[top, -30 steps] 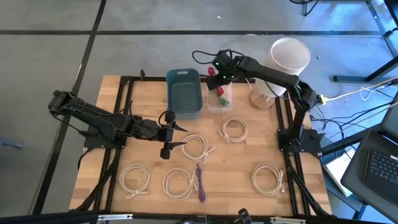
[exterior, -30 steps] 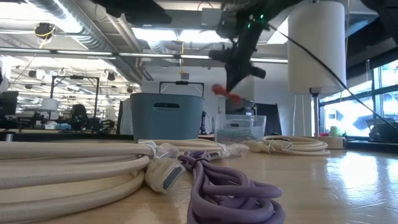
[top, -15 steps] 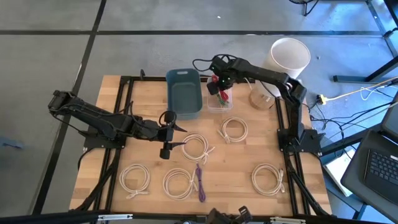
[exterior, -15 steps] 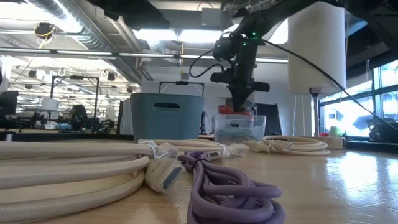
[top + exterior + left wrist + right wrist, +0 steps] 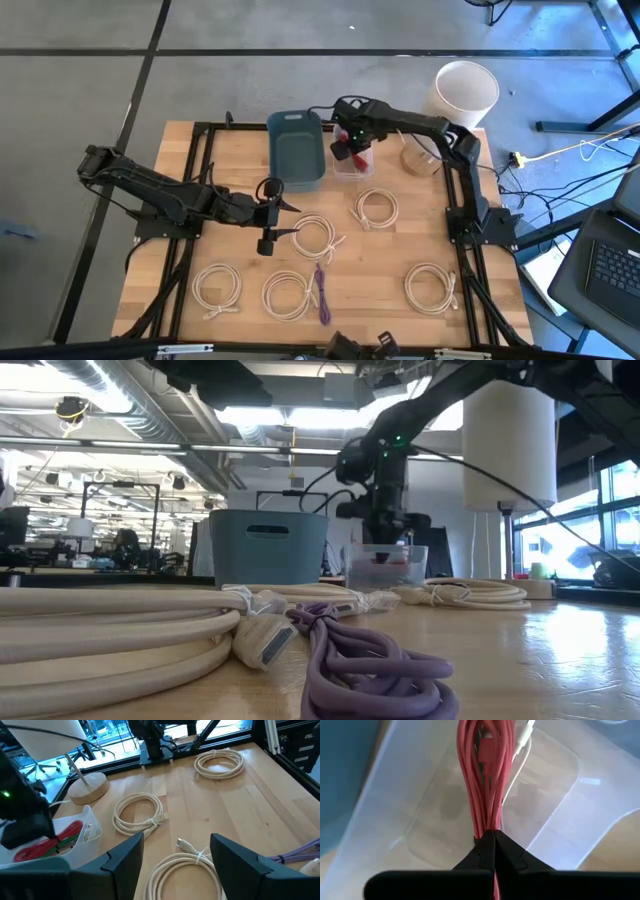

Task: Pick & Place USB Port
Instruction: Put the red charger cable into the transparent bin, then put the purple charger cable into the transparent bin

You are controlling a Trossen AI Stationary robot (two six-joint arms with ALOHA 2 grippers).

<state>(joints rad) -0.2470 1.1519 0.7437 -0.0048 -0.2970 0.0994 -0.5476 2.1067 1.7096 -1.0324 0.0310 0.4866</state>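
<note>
My right gripper [image 5: 346, 150] points down into a clear plastic bin [image 5: 354, 168] at the table's far side and is shut on a bundle of red cable [image 5: 482, 780]. The left wrist view shows the red bundle [image 5: 65, 834] inside that bin [image 5: 94, 826], next to green and white pieces. My left gripper [image 5: 268, 215] hovers open above the middle left of the table. The end of a white cable coil [image 5: 187, 846] lies on the wood ahead of its fingers, untouched. My right gripper pinches several strands of the red cable bundle together at the bundle's upper end [image 5: 487, 827] between its two fingers. The fingers come from above, pointing down, in line with the strands. The bundle hangs below them inside the clear bin; whether its lower end touches the floor, I cannot tell.
A blue bin [image 5: 296, 150] stands left of the clear one. Several white cable coils [image 5: 376, 208] and a purple cable [image 5: 321, 293] lie on the wood. At the far right stands a white cylinder [image 5: 465, 88] on a round wooden base [image 5: 420, 160].
My right gripper, shut on the red cable, has come down from above the clear bin into it and has tipped to point more steeply down. The red bundle has gone from hanging in the air to hanging inside the bin.
</note>
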